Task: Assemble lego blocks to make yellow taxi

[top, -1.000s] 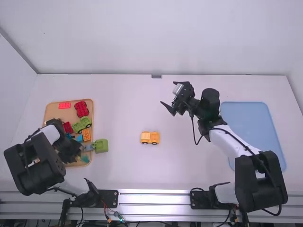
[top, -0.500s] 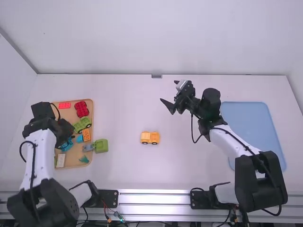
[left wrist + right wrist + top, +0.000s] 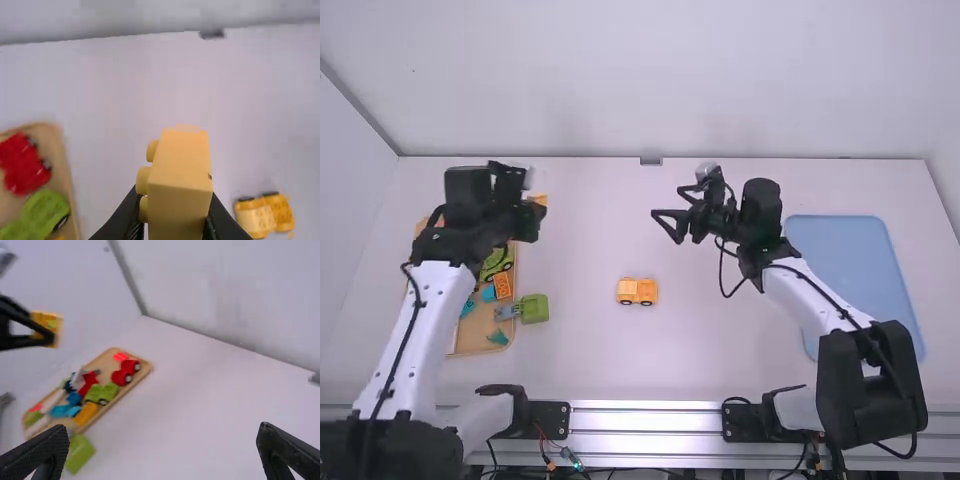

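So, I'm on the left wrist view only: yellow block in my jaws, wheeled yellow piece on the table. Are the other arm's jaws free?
Observer: Yes. The right gripper has its jaws apart, with nothing between them.
Operator: Good. I only catch a corner of the wooden tray. Is anything lying just outside it, on the side nearer that wheeled yellow piece?
Observer: Yes, a green piece lies on that side of the wooden tray, close by its rim.
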